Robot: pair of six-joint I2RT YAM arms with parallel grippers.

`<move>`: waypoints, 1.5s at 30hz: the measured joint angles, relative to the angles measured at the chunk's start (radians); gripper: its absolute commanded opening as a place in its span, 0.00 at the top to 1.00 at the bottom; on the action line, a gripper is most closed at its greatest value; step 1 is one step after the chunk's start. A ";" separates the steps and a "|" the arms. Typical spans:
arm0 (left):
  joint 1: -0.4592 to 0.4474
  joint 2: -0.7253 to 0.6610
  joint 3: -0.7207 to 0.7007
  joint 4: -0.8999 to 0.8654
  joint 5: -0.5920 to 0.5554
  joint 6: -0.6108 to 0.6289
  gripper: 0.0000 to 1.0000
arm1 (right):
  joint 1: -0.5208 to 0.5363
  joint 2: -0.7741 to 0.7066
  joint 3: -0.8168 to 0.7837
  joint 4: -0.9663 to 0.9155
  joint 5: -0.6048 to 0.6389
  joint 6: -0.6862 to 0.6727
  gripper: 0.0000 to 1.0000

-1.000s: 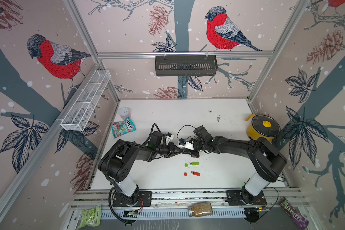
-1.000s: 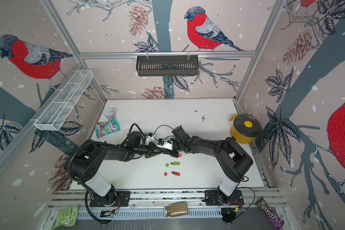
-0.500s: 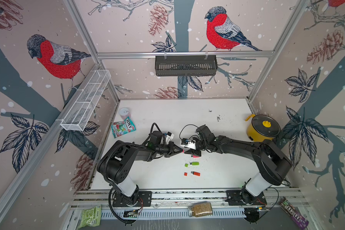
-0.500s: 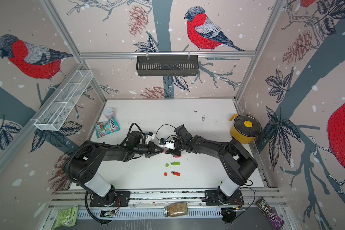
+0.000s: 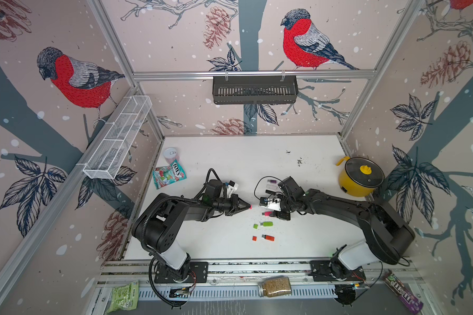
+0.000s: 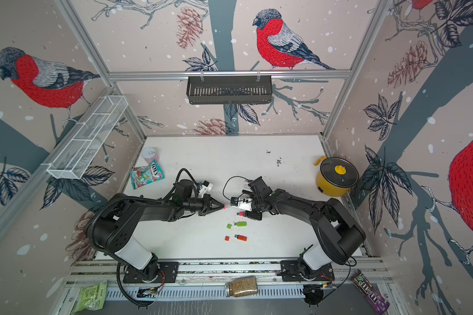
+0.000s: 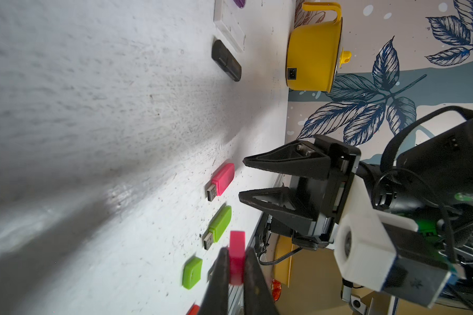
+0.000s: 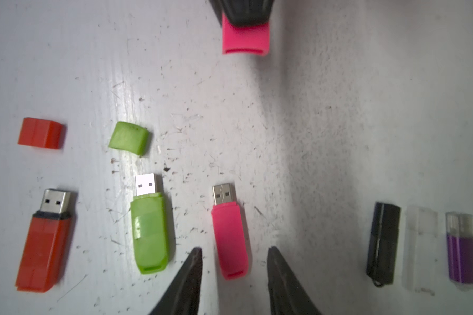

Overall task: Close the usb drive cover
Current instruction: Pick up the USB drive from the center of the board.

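Observation:
The pink usb drive (image 8: 230, 237) lies flat on the white table (image 8: 311, 122) with its metal plug bare, also in the left wrist view (image 7: 222, 178) and in a top view (image 5: 268, 213). My right gripper (image 8: 234, 248) is open, its fingers either side of the drive's rear end and not touching it. My left gripper (image 7: 236, 252) is shut on the pink cover (image 7: 237, 240). It holds the cover off the table, a short way from the plug, open end (image 8: 245, 50) towards the drive. In both top views the left gripper (image 5: 247, 207) (image 6: 222, 207) points at the right gripper.
Beside the pink drive lie a green drive (image 8: 149, 234) with its green cap (image 8: 129, 138), a red drive (image 8: 45, 245) with its red cap (image 8: 40, 133), a black drive (image 8: 382, 240) and a purple drive (image 8: 462, 251). A yellow pot (image 5: 361, 177) stands far right, a candy bag (image 5: 170, 176) far left.
My right gripper has opened and the pink drive still lies on the table. The two grippers, close together before, have drawn apart; the left one still holds the pink cover.

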State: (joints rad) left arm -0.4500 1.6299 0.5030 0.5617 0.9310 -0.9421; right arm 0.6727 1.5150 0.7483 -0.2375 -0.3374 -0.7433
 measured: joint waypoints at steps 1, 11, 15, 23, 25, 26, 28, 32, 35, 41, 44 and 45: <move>0.000 -0.002 0.000 0.000 -0.001 0.000 0.92 | -0.002 0.002 0.000 0.000 0.006 -0.002 0.58; 0.000 -0.004 -0.002 -0.007 -0.014 0.000 0.92 | -0.003 0.082 0.030 -0.015 0.012 -0.014 0.59; 0.000 -0.003 -0.002 -0.007 -0.014 0.000 0.92 | 0.001 0.100 0.043 -0.016 0.011 -0.011 0.60; 0.000 0.003 -0.002 -0.006 -0.013 0.000 0.92 | 0.007 0.145 0.078 -0.013 -0.014 -0.011 0.70; 0.000 0.003 -0.002 -0.006 -0.013 0.000 0.92 | 0.003 0.151 0.084 -0.015 -0.019 -0.011 0.71; 0.000 0.003 -0.002 -0.006 -0.013 0.000 0.92 | 0.001 0.151 0.084 -0.016 -0.023 -0.011 0.71; 0.000 0.002 -0.003 -0.006 -0.014 0.000 0.92 | -0.005 0.150 0.083 -0.017 -0.025 -0.011 0.75; 0.000 0.002 -0.004 -0.006 -0.013 0.000 0.92 | -0.008 0.148 0.082 -0.023 -0.024 -0.011 0.79; 0.000 0.001 -0.006 -0.006 -0.013 0.000 0.92 | -0.005 0.140 0.088 -0.034 -0.010 -0.002 0.79; -0.005 0.000 -0.013 0.013 -0.002 -0.008 0.92 | 0.016 0.035 0.104 0.001 -0.040 0.046 0.80; -0.012 0.000 -0.013 0.037 0.011 -0.016 0.92 | 0.040 0.023 0.097 0.043 -0.057 0.070 0.80; -0.014 0.000 -0.012 0.039 0.014 -0.019 0.92 | 0.048 0.024 0.093 0.052 -0.058 0.086 0.80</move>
State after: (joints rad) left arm -0.4644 1.6299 0.4911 0.6010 0.9455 -0.9611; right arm 0.7208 1.5394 0.8417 -0.1856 -0.3958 -0.6571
